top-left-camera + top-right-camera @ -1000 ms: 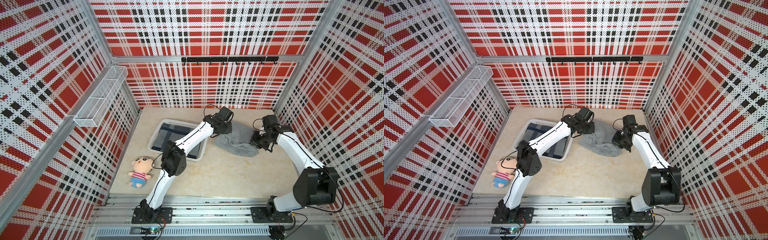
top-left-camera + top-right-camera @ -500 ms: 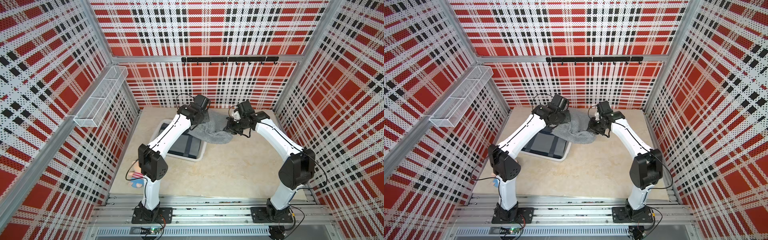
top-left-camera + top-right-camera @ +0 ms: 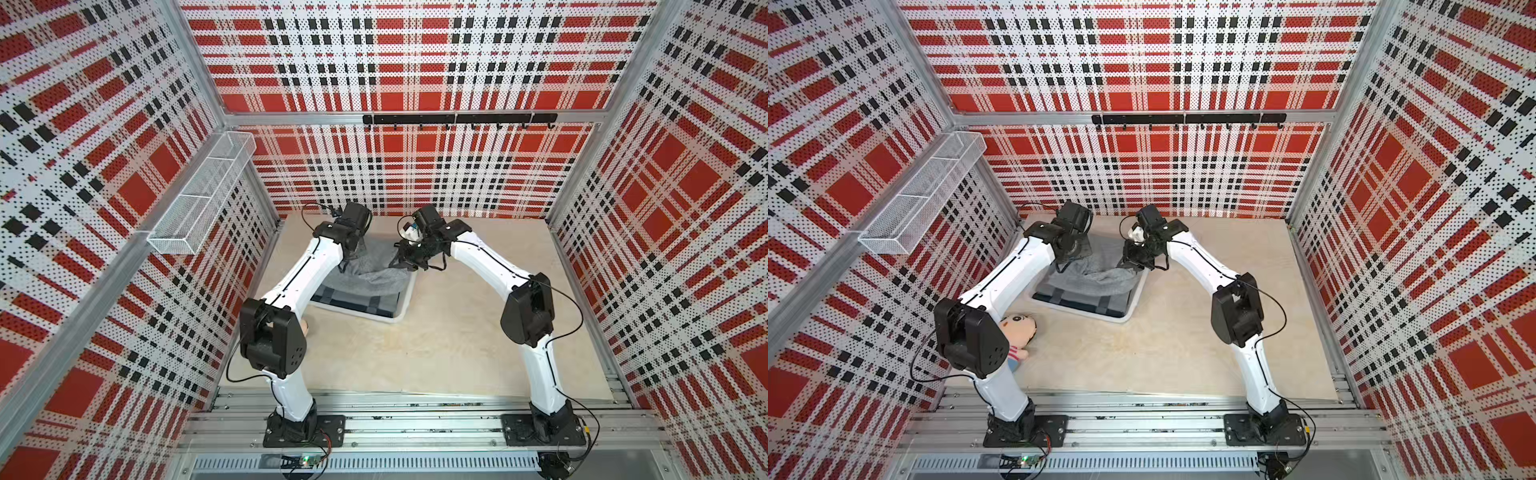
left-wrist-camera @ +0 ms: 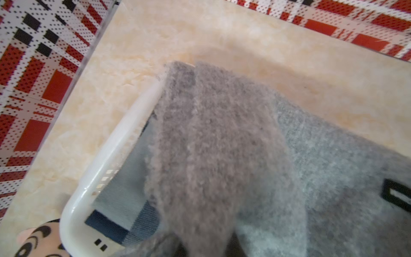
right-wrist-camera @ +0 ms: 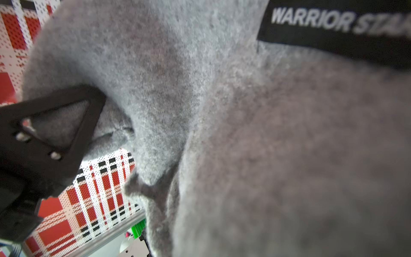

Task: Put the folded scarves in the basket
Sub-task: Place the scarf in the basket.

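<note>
Two arms hold the grey scarf [image 3: 374, 276] slung above the white basket [image 3: 400, 311].
In both top views the left gripper [image 3: 344, 266] and right gripper [image 3: 395, 262] pinch opposite ends of the scarf. Its middle sags into the basket over a dark plaid cloth [image 3: 1084, 301], and a plush doll [image 3: 1017, 332] lies nearby. The left wrist view shows the scarf draped past the basket rim. The right wrist view shows a black finger [image 5: 66, 124] clamped into the wool, near a black label [image 5: 333, 33].

Grey fuzzy scarf [image 3: 376, 276] hangs sagging over the white rimmed basket [image 3: 392, 320] — both ends raised.
</note>
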